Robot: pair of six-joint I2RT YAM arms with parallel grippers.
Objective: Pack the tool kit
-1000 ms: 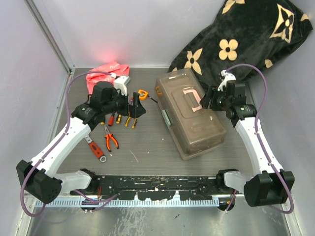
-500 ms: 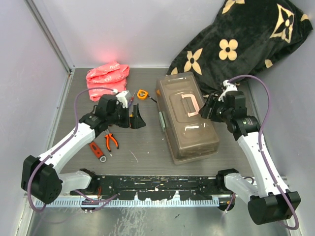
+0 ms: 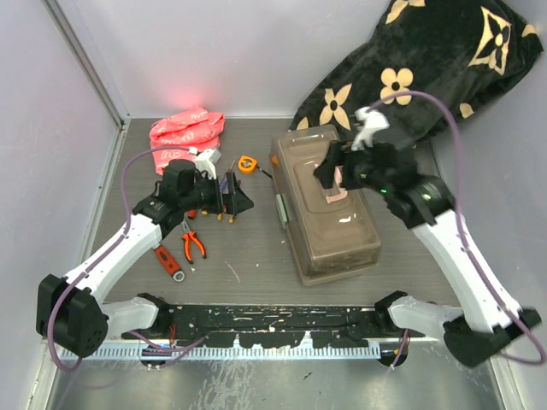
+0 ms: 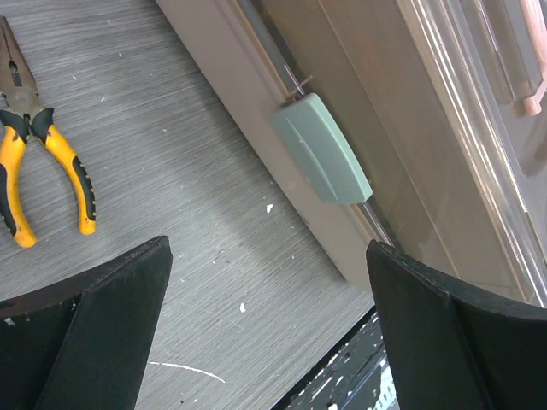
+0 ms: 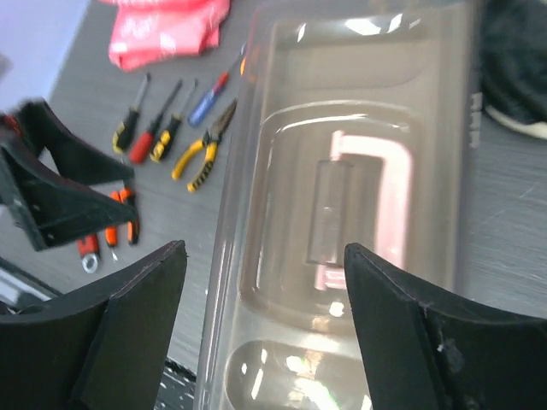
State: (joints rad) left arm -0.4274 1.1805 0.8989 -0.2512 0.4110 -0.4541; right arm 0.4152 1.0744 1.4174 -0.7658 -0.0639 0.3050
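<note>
- Right hand [image 5: 264, 250]: fingers spread wide, above the brown see-through toolbox [image 5: 359, 77]; pale handle [image 5: 397, 205] flat on its lid.
- Screwdrivers [image 5: 147, 141], yellow pliers [image 5: 205, 152], orange pliers [image 5: 130, 224]: on bench [image 5: 85, 94], left of toolbox.
- Pink bag [image 5: 167, 30]: far edge.

In the upper right of my overhead feed I see a black blanket [image 3: 427, 60] with tan flower shapes. It is bunched into the corner against the pale wall [image 3: 256, 51] and spills onto the grey wood-grain counter [image 3: 248, 256]. At upper left a crumpled pink plastic bag [image 3: 186, 132] lies on the counter by the back wall, well apart from the blanket. White flecks and scratches mark the counter.
</note>
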